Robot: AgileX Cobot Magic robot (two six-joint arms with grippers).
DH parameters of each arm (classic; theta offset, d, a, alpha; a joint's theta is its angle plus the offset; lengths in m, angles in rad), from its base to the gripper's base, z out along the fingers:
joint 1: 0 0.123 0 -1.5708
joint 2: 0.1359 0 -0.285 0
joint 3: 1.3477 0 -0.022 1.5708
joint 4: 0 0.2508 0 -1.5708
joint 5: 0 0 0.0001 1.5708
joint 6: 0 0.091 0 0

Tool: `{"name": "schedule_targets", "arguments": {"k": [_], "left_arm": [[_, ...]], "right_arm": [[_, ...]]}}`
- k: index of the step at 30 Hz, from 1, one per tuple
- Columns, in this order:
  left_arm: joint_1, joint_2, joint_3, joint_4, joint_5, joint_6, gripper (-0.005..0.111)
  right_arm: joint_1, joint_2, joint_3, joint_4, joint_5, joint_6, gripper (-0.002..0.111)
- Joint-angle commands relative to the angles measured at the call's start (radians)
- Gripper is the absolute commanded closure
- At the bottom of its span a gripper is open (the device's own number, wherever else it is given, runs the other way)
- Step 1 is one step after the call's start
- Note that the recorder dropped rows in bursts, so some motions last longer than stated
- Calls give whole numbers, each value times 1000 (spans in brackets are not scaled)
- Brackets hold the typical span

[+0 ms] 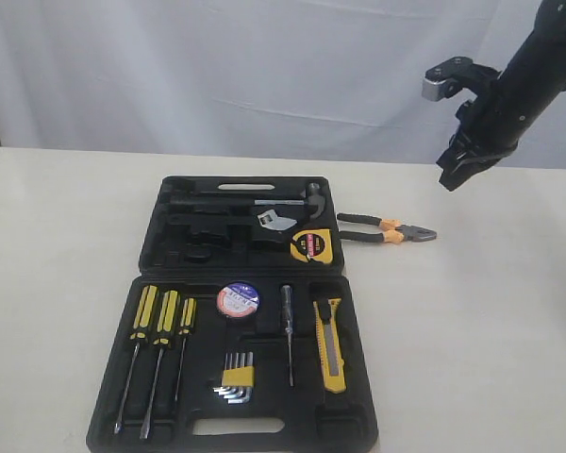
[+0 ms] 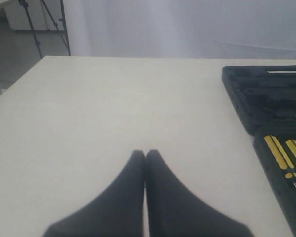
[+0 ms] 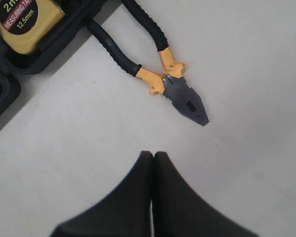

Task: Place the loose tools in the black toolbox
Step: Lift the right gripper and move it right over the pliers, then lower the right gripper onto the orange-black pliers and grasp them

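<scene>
My view from the remote station: a pale cream table (image 1: 57, 236), matte and bare over most of its width, runs back to a white curtain (image 1: 264, 75) that closes off the room behind it. In the left wrist view, the dark legs of a stand (image 2: 39, 22) show past the table's far corner.

The black toolbox (image 1: 344, 425) lies flat and open in the middle of the table, both moulded halves facing up. The tape measure (image 1: 311, 245) sits in the far half. The white-and-red tape roll (image 1: 238, 300) and the yellow utility knife (image 1: 330, 344) rest in recesses of the near half, alongside three screwdrivers (image 1: 160, 321) and a hex key set (image 1: 236, 377).

Only the orange-and-black pliers (image 1: 389, 229) are outside. They lie on the table just right of the far half, handles reaching to the case's edge and nose pointing right.

My right gripper (image 1: 450, 179) hangs high above the table to the right of the pliers, its fingers pressed together and pinching nothing. My left gripper (image 2: 145, 153) is likewise pressed together and empty, over bare table to the left of the toolbox.
</scene>
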Motion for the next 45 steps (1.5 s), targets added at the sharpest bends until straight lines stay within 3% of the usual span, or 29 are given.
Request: {"name": "schedule_targets", "arguments": {"k": [1,16,24,28,32,36,41,45], "left_arm": [[-5,-1,3,-10,-10,-2,107],[-5,-1,3,-10,-10,-2,107],[-5,-1,3,-10,-10,-2,107],[-5,-1,3,-10,-10,-2,107],[-5,-1,3,-10,-10,-2,107],[-5,-1,3,-10,-10,-2,107],[-5,-1,3,-10,-10,-2,107],[-5,-1,3,-10,-10,-2,107]], "right_arm": [[-5,25,0,1,-1,5,109],[-5,52,0,-37,-15,-43,109],[15,60,0,10,-126,-438,109],[39,71,0,20,-137,-733,109],[71,73,0,16,-208,-798,108],[90,83,0,11,-227,-773,90],[100,114,0,15,-231,-729,52],[100,130,0,23,-227,-698,49]]}}
